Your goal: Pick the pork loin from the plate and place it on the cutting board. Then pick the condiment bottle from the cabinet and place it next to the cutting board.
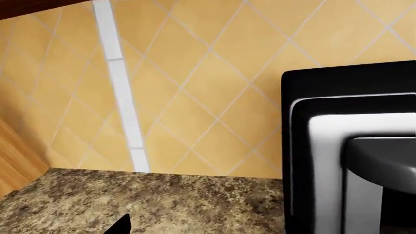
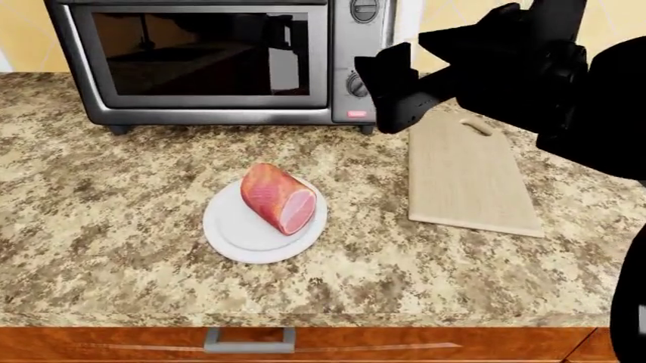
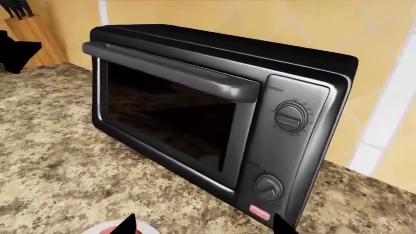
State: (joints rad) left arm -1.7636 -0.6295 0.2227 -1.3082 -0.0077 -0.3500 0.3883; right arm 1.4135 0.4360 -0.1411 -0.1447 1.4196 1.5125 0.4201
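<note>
The pork loin (image 2: 277,198), a pink-red chunk with a paler cut face, lies on the round white plate (image 2: 237,231) at the counter's middle. In the right wrist view only part of the plate and a bit of the pork loin show. The tan cutting board (image 2: 467,174) lies to the right of the plate with nothing on it. My right gripper (image 2: 392,89) hovers open above the board's far left corner, in front of the oven's knobs; its tips (image 3: 204,226) stand wide apart and hold nothing. My left gripper (image 1: 204,226) shows one fingertip (image 1: 120,225) over bare counter and appears open. The condiment bottle is out of view.
A black toaster oven (image 2: 217,60) stands at the back of the granite counter, close beside my left gripper (image 1: 351,146). A knife block (image 3: 29,34) sits far along the tiled wall. A drawer handle (image 2: 250,342) shows below the counter's front edge.
</note>
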